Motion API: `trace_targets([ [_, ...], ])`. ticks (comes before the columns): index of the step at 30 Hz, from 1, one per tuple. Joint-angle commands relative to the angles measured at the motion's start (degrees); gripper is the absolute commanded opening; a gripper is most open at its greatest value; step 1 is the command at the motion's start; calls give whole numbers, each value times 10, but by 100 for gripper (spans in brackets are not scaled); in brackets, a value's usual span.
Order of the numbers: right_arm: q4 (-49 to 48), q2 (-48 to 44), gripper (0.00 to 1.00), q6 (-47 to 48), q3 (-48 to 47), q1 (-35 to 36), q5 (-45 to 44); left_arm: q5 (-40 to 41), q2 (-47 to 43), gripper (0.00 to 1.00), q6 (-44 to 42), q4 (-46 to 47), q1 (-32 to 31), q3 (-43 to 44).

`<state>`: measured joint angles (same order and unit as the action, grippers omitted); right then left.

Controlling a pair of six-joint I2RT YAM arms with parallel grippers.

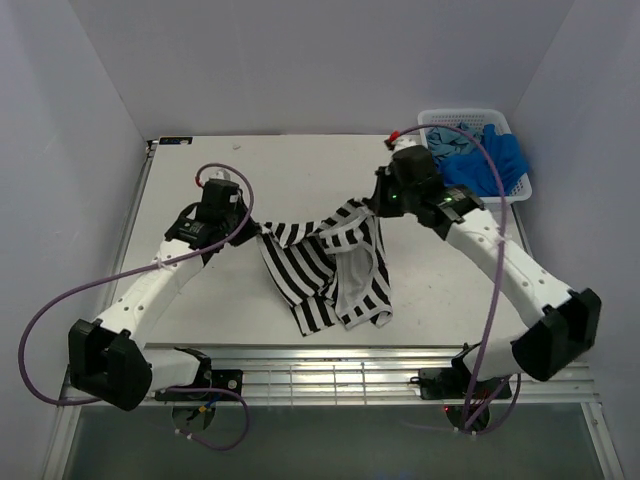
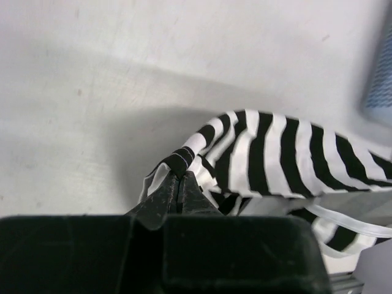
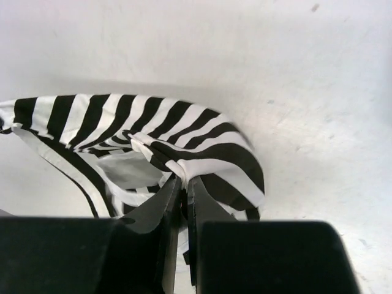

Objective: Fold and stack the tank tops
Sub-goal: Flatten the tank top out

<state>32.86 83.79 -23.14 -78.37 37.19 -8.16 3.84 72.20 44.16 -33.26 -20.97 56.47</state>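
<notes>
Where pinched at ends, striped tank top [image 1: 298, 262] sags (inside seemingly white).

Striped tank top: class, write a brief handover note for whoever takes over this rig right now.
Left claw: shut on one edge of the black-and-white striped cloth tank top.
Right claw: shut on the opposite edge; the top hangs between them, lower part on the white table.
Bright royal blue cloth top and muted teal-blue cloth top: bunched in the white plastic lattice basket, far right corner.
Done: nothing folded, no stack.
Left: fold the striped one, fetch and fold the others, stack all three.
</notes>
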Motion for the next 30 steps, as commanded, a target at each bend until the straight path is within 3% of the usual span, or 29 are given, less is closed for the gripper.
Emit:
trace_targets([
  [1, -13, -94, 8, 77, -15, -58, 139, 45, -40, 0, -8, -14, 8, 95],
  [5, 8, -147, 8, 143, -76, -78, 205, 74, -78, 0, -6, 25, 11, 148],
  [10, 59, -195, 8, 164, -179, -79, 204, 103, -155, 0, -26, 60, 13, 195],
  [17, 64, -218, 8, 171, -221, -79, 254, 87, -191, 0, -37, 83, 13, 237],
  [22, 63, -171, 8, 196, -217, -88, 222, 104, -116, 0, -57, 86, 13, 270],
  [26, 52, -93, 8, 223, -246, -169, 269, 116, -19, 0, -92, 109, 17, 308],
  [29, 43, -4, 8, 264, -304, -265, 381, 85, 84, 0, -112, 115, 44, 380],
  [30, 45, 48, 8, 274, -331, -291, 465, 62, 109, 0, -116, 118, 56, 401],
])
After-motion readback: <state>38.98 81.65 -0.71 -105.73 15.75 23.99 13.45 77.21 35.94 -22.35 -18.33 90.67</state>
